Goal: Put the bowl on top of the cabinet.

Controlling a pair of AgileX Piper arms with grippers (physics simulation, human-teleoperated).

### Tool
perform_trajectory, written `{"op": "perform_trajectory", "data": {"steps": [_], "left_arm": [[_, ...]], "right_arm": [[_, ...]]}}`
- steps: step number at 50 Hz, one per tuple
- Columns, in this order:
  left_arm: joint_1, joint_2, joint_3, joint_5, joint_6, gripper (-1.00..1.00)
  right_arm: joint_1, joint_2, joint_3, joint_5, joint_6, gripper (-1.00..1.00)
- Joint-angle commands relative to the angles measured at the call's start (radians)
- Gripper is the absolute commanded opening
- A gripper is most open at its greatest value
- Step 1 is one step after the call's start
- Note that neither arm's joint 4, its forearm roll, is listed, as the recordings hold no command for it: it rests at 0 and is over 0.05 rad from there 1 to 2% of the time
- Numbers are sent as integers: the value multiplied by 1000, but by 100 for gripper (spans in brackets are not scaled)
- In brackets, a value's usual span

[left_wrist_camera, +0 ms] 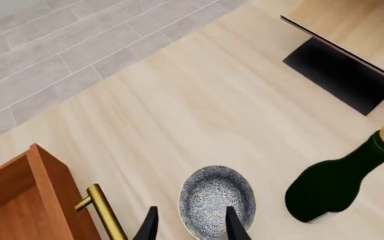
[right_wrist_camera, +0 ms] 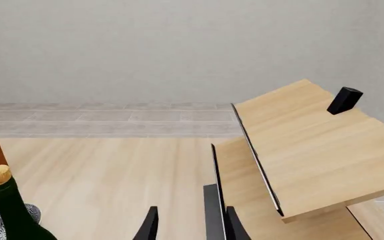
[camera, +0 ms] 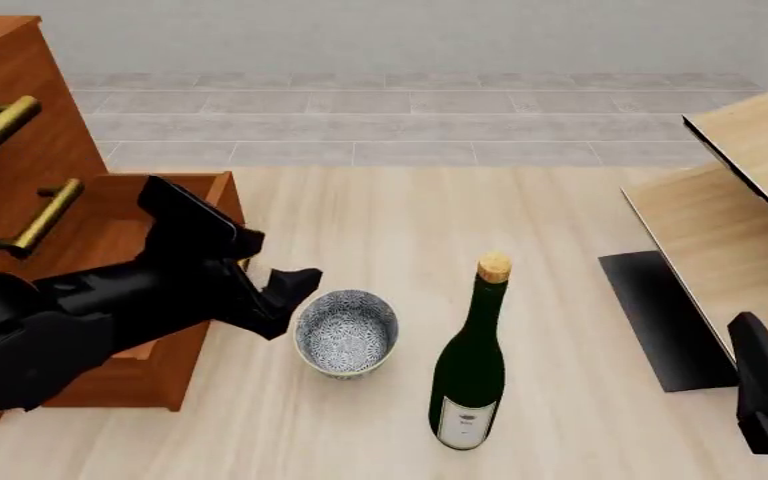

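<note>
cabinet (camera: 37, 180): reddish-brown wood with brass-coloured bar handles, behind and to the outer side of the left gripper; one low drawer stands pulled out, its front corner and handle (left_wrist_camera: 104, 212) just beside the fingers in the left wrist view. its top runs out of the front view, so the landing place cannot be seen.

left gripper (camera: 277, 296): fingers spread, holding nothing. the left wrist view shows one fingertip (left_wrist_camera: 150, 226) just outside the bowl's rim and the other (left_wrist_camera: 235, 225) over the rim's far side, so the jaws appear to straddle it; whether they touch it cannot be told.

bowl (camera: 345, 333): upright on the table, right at the left gripper's tips, between that gripper and the bottle. small, deep, white with a dense blue-grey pattern and a pale rim.

handling: looks like glazed ceramic, so likely rigid, smooth and slippery, light enough for one arm, and apt to chip if dropped. a thin wall suits a pinch on the rim, one finger inside and one outside, on the side nearest the gripper.

wine bottle (camera: 471, 370): dark green, corked, upright, just beyond the bowl from the left gripper; tall and narrow, so probably easy to topple.

pale slanted furniture (camera: 744, 215): close ahead of the right gripper.

right gripper (right_wrist_camera: 188, 225): fingers parted, nothing between them, well apart from the bowl.
</note>
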Motion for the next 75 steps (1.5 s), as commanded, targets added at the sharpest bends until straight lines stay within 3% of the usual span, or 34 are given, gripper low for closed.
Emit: {"op": "perform_trajectory", "data": {"steps": [1,23,75], "left_arm": [[6,84,-9,-50,-3,100],[31,207,-1,-161,23,100],[36,393,-41,-247,46,100]], "right_arm": [[0,0,0,0,0,100],[0,0,0,0,0,100],[0,0,0,0,0,100]]}}
